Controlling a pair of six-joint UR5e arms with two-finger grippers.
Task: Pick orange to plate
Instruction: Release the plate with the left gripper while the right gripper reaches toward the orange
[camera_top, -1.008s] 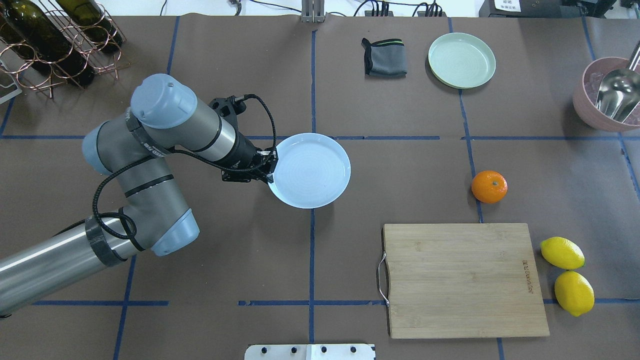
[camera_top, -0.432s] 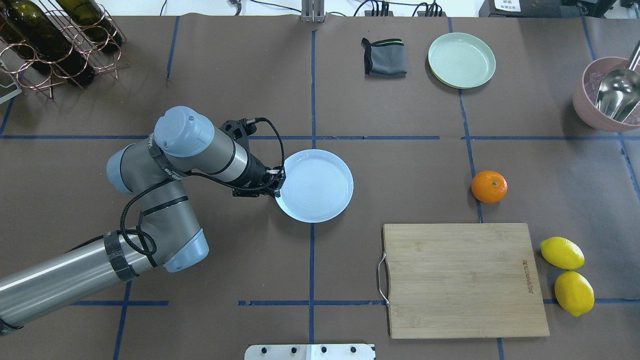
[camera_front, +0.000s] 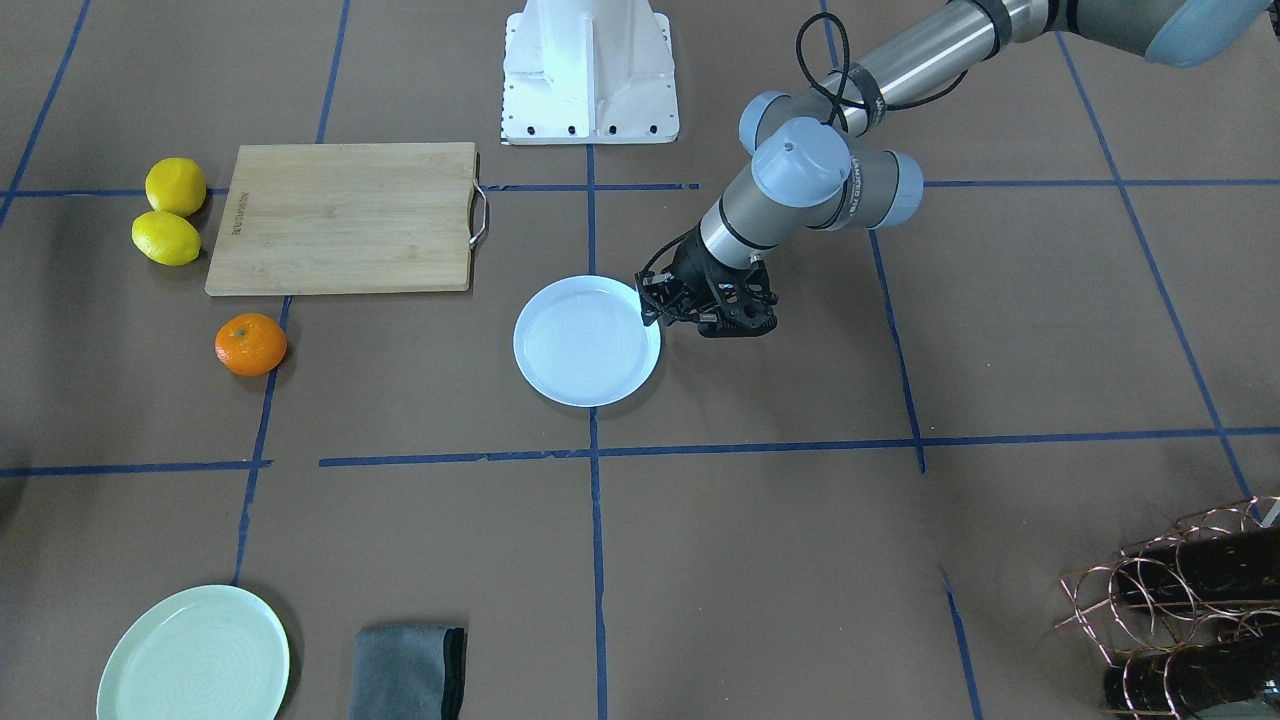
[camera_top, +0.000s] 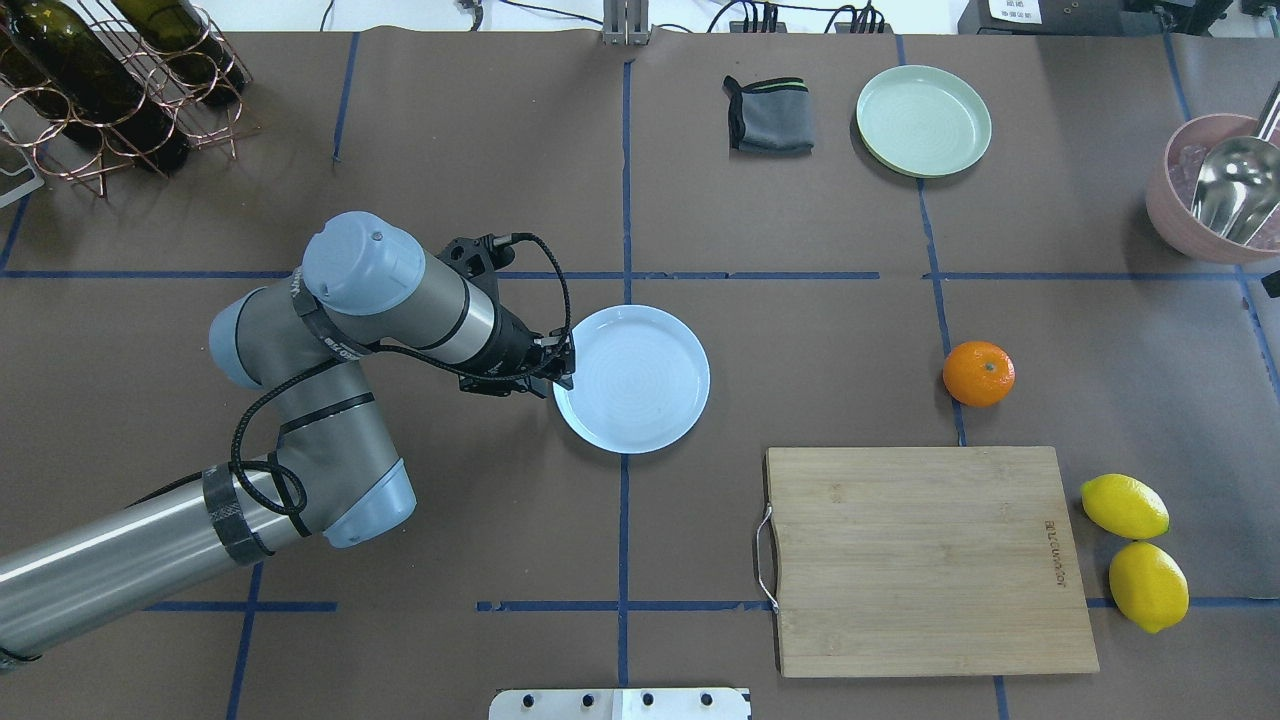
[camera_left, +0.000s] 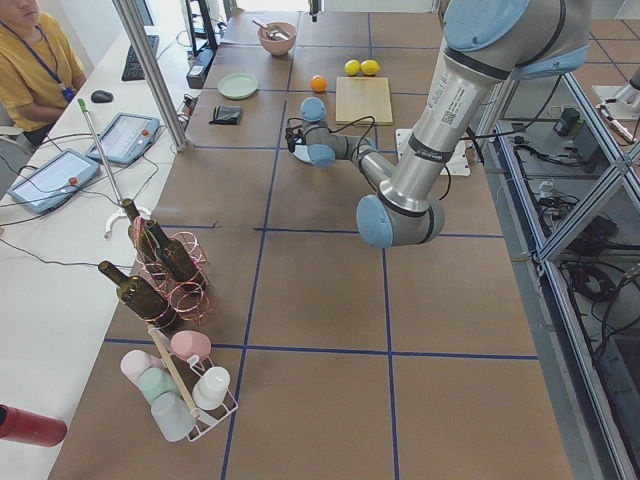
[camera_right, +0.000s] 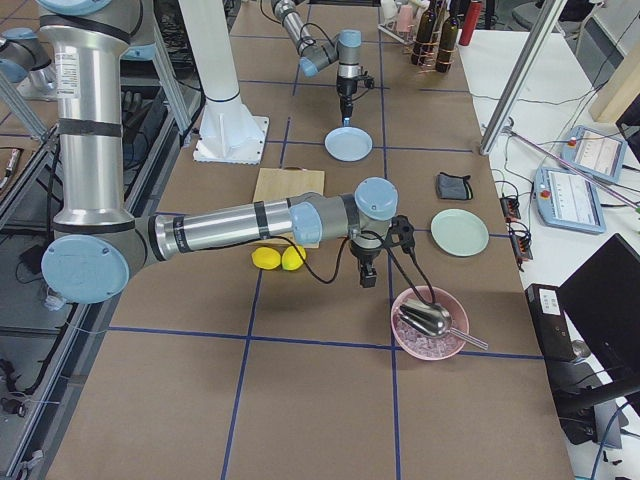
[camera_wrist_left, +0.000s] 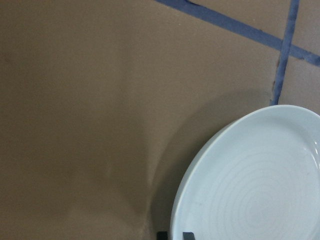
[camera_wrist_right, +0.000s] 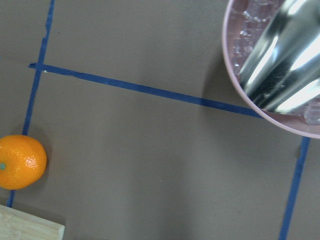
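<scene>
Orange (camera_top: 978, 373) lies untouched, far right of left gripper (camera_top: 562, 372), which is letting go of plate (camera_top: 640, 385) rim. Right gripper (camera_right: 367, 275) opening cannot be told; pick and placement remain.

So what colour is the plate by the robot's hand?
The plate is pale bluish-white, clearest in the overhead view.

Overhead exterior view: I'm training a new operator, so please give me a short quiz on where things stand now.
1. True or false: the small round bright-orange orange already lies on the round pale bluish-white plate.
2. Which two yellow fruits lie beside the bamboo cutting board?
3. The left gripper is at: A) the plate's rim; B) the orange; C) the cutting board.
Key: 1 false, the orange lies well apart from the plate; 2 the lemons; 3 A.
</scene>
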